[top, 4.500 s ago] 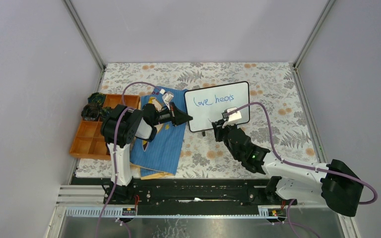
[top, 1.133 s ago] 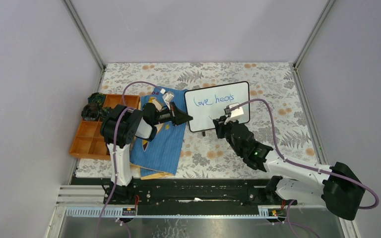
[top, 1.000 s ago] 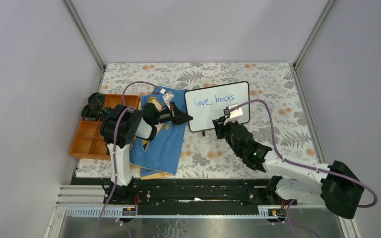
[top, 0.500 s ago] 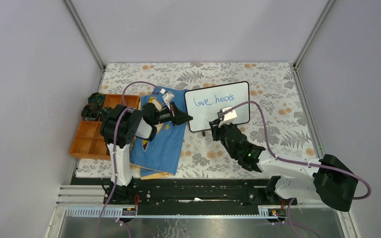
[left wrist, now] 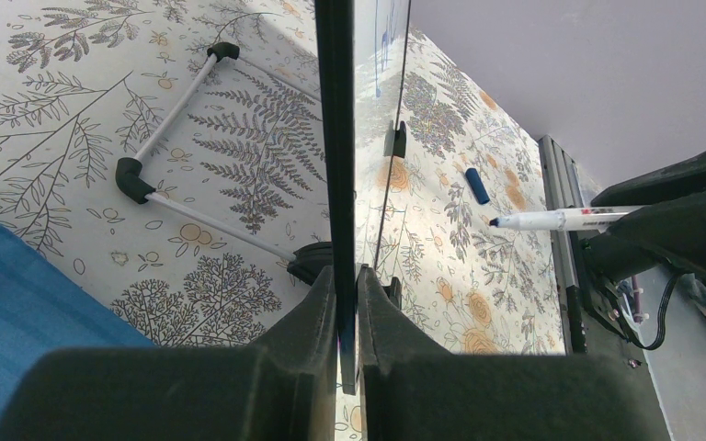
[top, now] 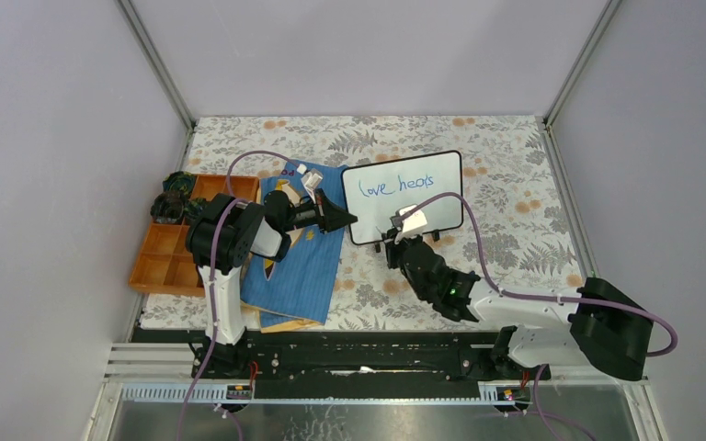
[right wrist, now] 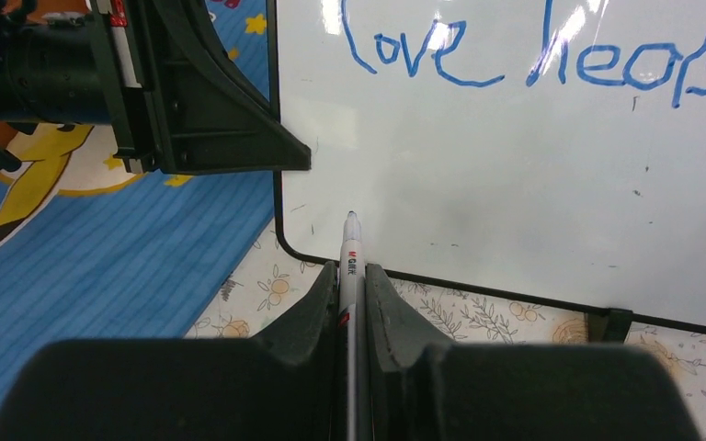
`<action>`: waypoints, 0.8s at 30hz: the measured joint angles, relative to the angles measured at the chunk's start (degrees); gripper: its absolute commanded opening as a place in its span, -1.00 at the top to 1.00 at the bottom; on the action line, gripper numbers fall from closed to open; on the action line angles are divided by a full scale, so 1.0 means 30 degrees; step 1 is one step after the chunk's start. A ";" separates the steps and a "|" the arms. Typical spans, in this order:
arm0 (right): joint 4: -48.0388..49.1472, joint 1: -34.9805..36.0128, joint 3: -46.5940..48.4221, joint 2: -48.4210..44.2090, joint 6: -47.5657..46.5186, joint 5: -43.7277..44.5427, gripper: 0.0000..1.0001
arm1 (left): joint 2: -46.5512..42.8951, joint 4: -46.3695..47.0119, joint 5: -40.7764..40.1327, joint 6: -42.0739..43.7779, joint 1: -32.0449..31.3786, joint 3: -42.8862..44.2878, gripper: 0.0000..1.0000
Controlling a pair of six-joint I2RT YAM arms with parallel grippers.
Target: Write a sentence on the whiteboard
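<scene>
Just ahead of the right fingers (right wrist: pixel 351 271), the whiteboard (top: pixel 403 196) stands propped on its black feet on the floral counter (top: pixel 515 165). Right fingers gripping a white marker (right wrist: pixel 350 246): the barrel runs out between them and the tip points at the board's lower-left area, below the writing. Contact with the surface cannot be told. The sentence (top: pixel 395 186) reads 2 blue cursive words, "love heals", in 1 line across the upper part of the board, above and beyond the marker tip. Left fingers (left wrist: pixel 347 289) clamped on the board's left edge, 1 finger on each face, the black frame pinched between them. Behind the left fingers a blue cloth lies flat on the counter. Farther back on that side sits an orange compartment tray (top: pixel 170 253). In the left wrist view a small blue cap (left wrist: pixel 478 186) lies on the counter past the board, near the marker tip but apart from it.
</scene>
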 measured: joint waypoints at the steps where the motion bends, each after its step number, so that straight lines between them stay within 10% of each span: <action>1: -0.0007 0.0000 0.0022 0.0153 0.0109 -0.0007 1.00 | 0.0000 0.0000 0.0000 0.0000 0.0000 0.0000 1.00; 24: -0.0408 -0.1727 0.1974 0.2951 0.2084 -0.1377 1.00 | 0.0000 -0.0029 0.0007 0.0000 0.0000 0.0022 1.00</action>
